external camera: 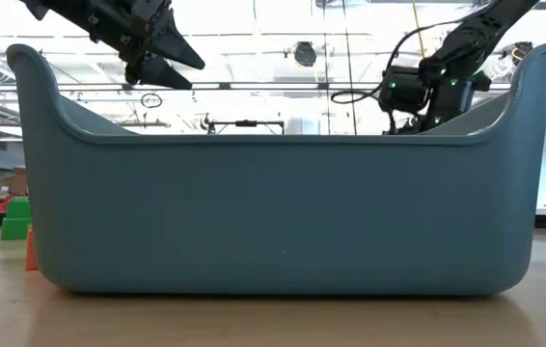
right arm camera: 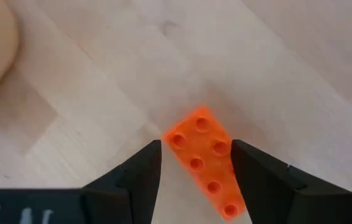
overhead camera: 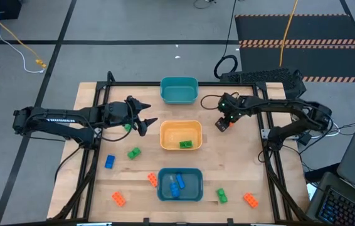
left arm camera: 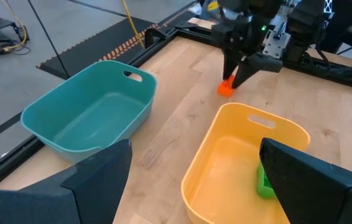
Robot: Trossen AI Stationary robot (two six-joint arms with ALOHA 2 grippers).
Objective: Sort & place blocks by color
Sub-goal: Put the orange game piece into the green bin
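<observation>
Three bins sit in a line down the middle of the wooden worktop: a teal bin at the far edge, a yellow-orange bin in the center, and a darker blue-teal bin at the near edge. Past the far right corner there's a black floor mat with striped edges, and a yellow cable snakes over the grey floor far left.

Bins: two teal, one yellow. Orange blocks: four. Green blocks: four. Blue blocks: three
</observation>
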